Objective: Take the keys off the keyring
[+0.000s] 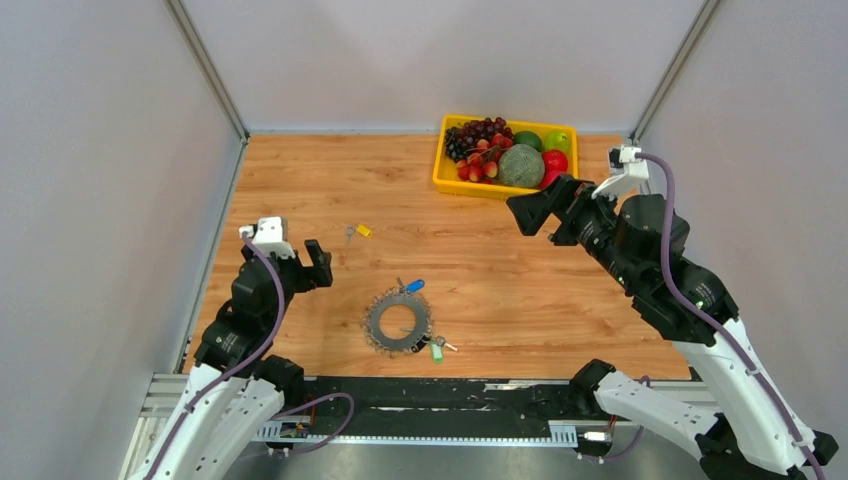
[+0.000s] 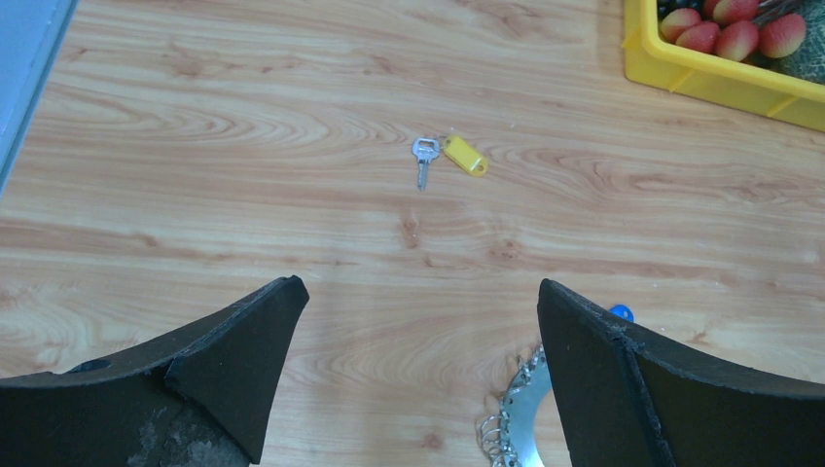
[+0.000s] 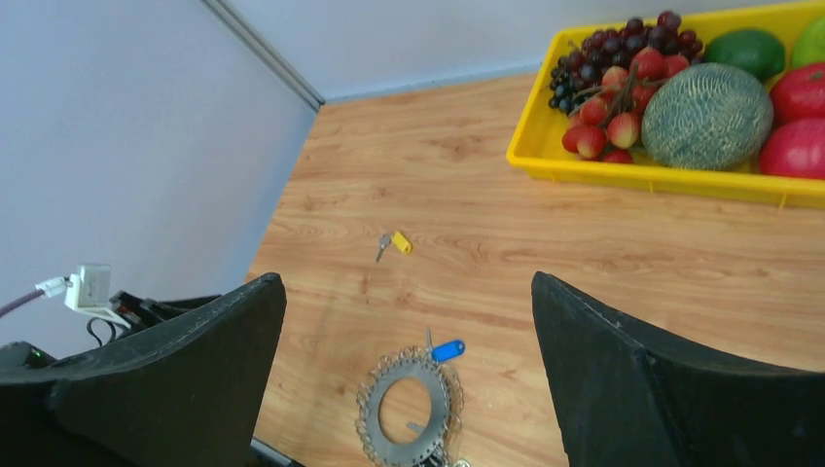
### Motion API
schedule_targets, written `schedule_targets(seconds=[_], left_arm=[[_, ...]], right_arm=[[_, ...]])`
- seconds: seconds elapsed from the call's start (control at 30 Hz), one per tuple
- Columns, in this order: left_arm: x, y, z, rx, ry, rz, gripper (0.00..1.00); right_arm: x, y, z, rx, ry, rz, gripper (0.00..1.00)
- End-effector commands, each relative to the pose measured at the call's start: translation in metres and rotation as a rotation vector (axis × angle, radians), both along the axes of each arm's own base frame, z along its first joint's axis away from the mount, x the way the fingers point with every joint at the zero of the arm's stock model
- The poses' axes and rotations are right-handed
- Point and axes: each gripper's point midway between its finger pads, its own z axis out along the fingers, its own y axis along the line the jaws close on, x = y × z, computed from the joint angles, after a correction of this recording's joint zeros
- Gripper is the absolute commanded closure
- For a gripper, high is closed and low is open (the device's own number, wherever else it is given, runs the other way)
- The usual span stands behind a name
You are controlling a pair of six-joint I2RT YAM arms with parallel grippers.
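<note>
Here, grey keyring (image 1: 377, 323), loop-fringed — blue key (image 1: 413, 286) seemingly attached

Lab enclosure: grey panel walls (image 1: 100, 200), wooden tabletop (image 1: 300, 185).

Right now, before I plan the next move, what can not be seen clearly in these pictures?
Left wrist: the keyring is mostly hidden by a finger of the left gripper and cut by the bottom edge.
Right wrist: the bottom edge cuts off the keyring's near rim.
Top external: the green key is too small to tell if attached.
</note>
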Motion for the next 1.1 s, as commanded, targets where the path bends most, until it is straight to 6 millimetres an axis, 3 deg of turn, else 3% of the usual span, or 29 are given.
schedule_targets(seconds=[0.0,0.13,0.37,0.5,0.6,0.8,0.9,1.07], left_arm=[[0.005,0.002,0.014,-0.029,-0.034,0.036,0.00],[0.002,-0.020,0.010,-0.018,-0.026,-0.110,0.00],[-0.014,-0.072,-0.005,-0.005,0.011,-0.469,0.00],[-0.016,-0.094,-0.024,-0.043,0.105,-0.575,0.00],[-0.018,-0.110,-0.034,-0.086,0.173,-0.649,0.00],[-0.019,-0.113,-0.065,-0.053,0.338,-0.610,0.07],[-0.013,-0.110,-0.080,-0.015,0.399,-0.516,0.11],[0.000,-0.110,-0.113,-0.029,0.470,-0.388,0.27]], right_arm=[[0.014,-0.011,0.049,0.019,-0.125,-0.085,0.00],[0.028,-0.007,0.042,0.004,-0.137,-0.107,0.00],[0.034,0.004,-0.037,-0.009,-0.060,-0.093,0.00],[0.035,0.002,-0.066,-0.077,-0.032,-0.092,0.00],[0.036,0.012,-0.090,-0.153,-0.007,-0.027,0.00],[0.044,0.038,-0.132,-0.281,0.068,0.103,0.01],[0.048,0.041,-0.140,-0.298,0.084,0.104,0.01],[0.047,0.042,-0.144,-0.298,0.081,0.116,0.01]])
